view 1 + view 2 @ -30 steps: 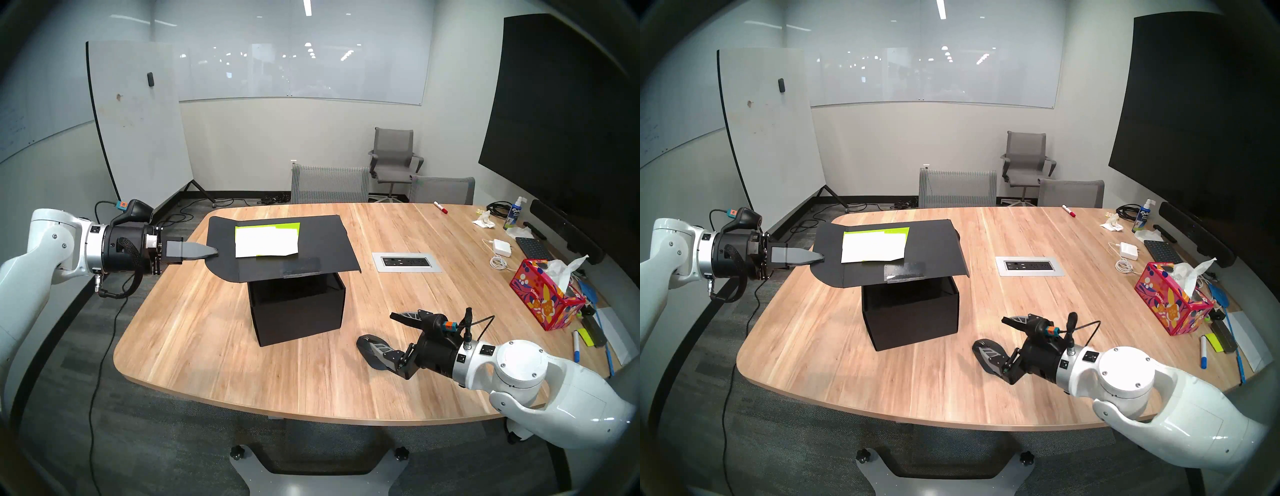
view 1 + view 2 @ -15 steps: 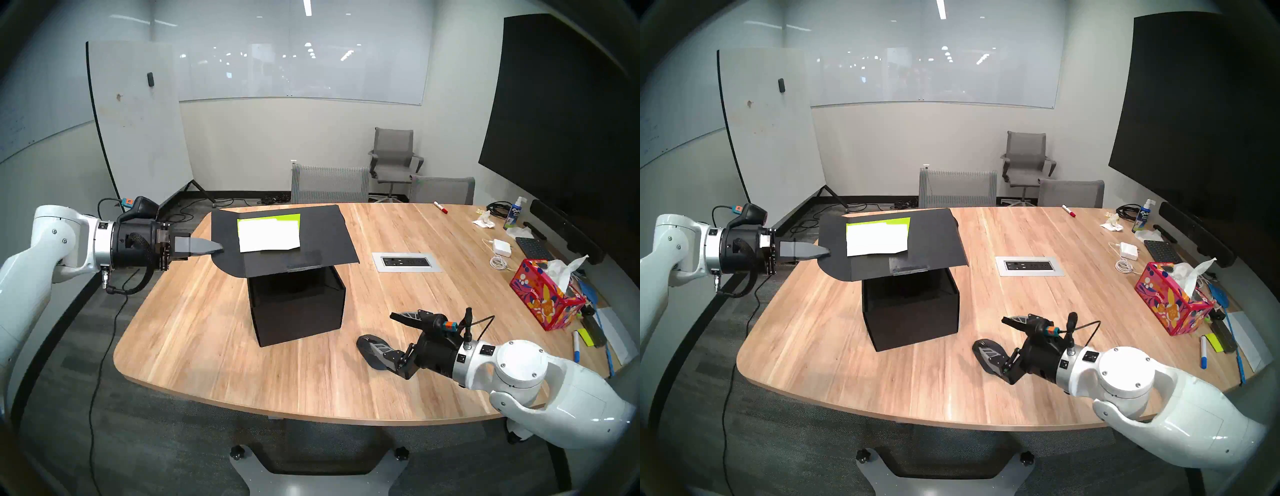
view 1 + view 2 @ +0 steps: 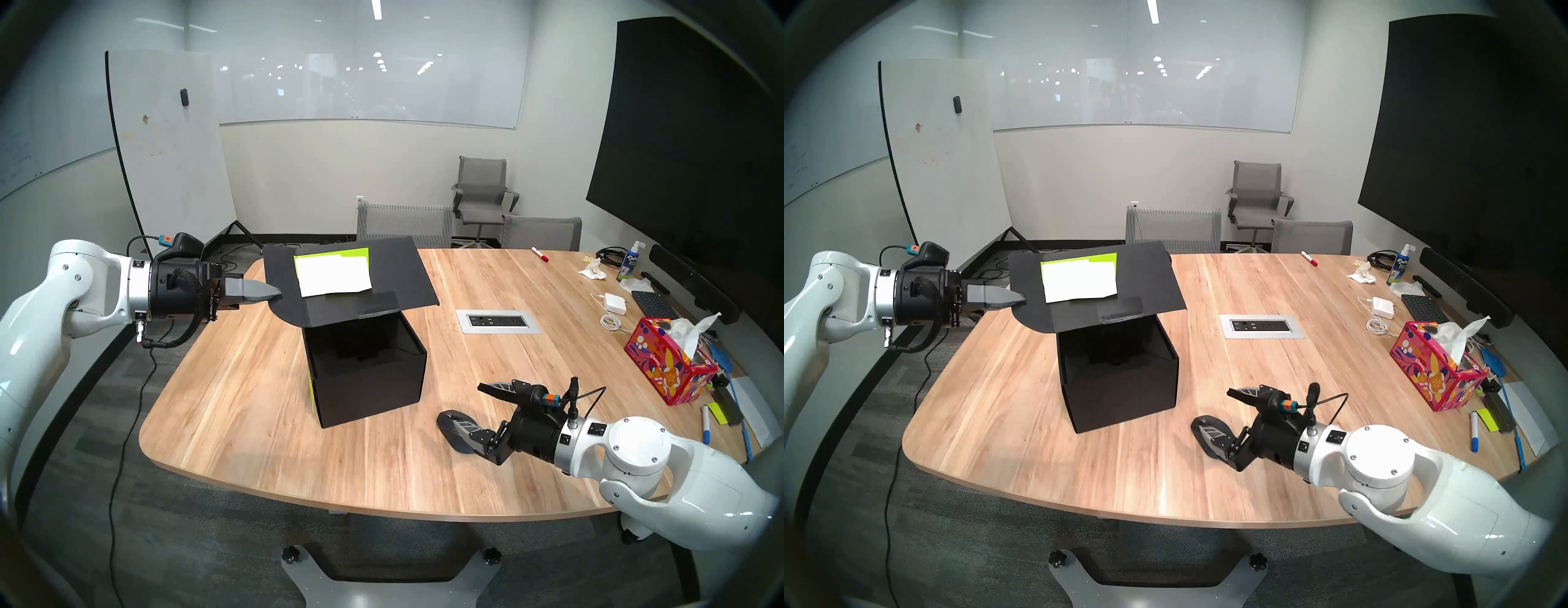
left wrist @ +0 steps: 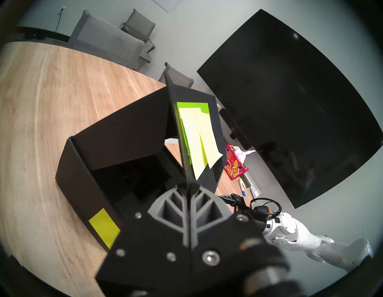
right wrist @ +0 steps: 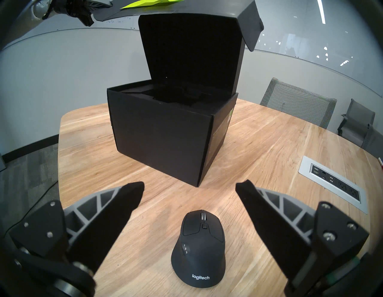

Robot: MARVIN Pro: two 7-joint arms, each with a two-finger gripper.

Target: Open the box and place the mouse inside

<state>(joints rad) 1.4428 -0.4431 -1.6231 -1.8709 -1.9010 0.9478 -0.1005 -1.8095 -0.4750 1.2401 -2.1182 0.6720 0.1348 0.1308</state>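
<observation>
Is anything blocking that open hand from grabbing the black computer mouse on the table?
Nothing visible. The black computer mouse lies on bare wooden table between the open right hand's fingers; the black cardboard box stands beyond it.

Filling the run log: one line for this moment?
left gripper: shut on lid | box: open | right gripper: open | mouse: on table

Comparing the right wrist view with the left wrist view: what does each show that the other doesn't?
Only the right wrist view shows the mouse on the table, lying between the open right gripper's fingers, untouched. Only the left wrist view shows the yellow-green sticky note on the box's side. Both show the box with its lid raised and the left gripper at the lid flap's edge.
</observation>
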